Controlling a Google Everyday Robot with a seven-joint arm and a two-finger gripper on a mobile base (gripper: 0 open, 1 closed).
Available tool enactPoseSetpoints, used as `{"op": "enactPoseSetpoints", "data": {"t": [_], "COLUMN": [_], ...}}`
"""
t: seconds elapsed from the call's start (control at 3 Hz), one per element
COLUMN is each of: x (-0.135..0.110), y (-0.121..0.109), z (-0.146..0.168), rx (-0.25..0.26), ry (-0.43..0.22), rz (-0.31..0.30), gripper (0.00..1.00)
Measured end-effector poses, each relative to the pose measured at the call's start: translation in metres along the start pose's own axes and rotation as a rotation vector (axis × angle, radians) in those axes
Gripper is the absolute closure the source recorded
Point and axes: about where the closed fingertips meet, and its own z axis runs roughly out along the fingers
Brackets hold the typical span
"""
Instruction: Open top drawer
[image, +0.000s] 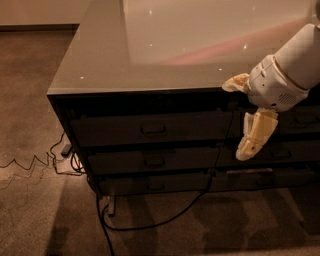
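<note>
We see the top drawer (115, 129) on the left stack of a low dark cabinet, just under the overhanging glossy grey top (150, 55). It has the tallest front of its stack. Its front sits in line with the fronts below, so it is closed and whatever it holds is hidden from us. Its small bar handle (153, 130) sits at the middle of the panel, with nothing on it.

Beneath it lie two shallower drawers, the middle one (115, 162) and the bottom one (135, 184). Both are closed as well, each with a like handle, and their insides are just as hidden.

To the right, the neighbouring stack (285, 152) shows more dark fronts, partly covered by the arm.

The gripper (233, 121) hangs at the seam between the two stacks, by the right end of the top drawer and well apart from its handle. Its two pale yellow fingers stand spread wide with nothing between them. The upper one (235, 82) points left along the edge of the cabinet top, and the lower one (256, 134) points down in front of the drawer fronts. We cannot tell whether either touches the cabinet. The white wrist (272, 85) rises behind them toward the upper right.

On the brown carpet (40, 210), a thick black cable (150, 224) loops out from under the cabinet — a thinner wire (25, 162) zigzags off to the left.
</note>
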Motion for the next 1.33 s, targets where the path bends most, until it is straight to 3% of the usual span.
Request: {"op": "enactPoseSetpoints", "data": {"t": [0.33, 0.67, 1.0, 1.33], "x": [0.000, 0.011, 0.025, 0.033], "y": [0.000, 0.001, -0.006, -0.049], "z": [0.000, 0.018, 0.052, 0.118], "rx": [0.000, -0.019, -0.031, -0.023], "ry": [0.000, 0.021, 0.002, -0.018], "rz": [0.000, 0.027, 0.090, 0.159], "gripper": [0.00, 0.00, 0.00, 0.00]}}
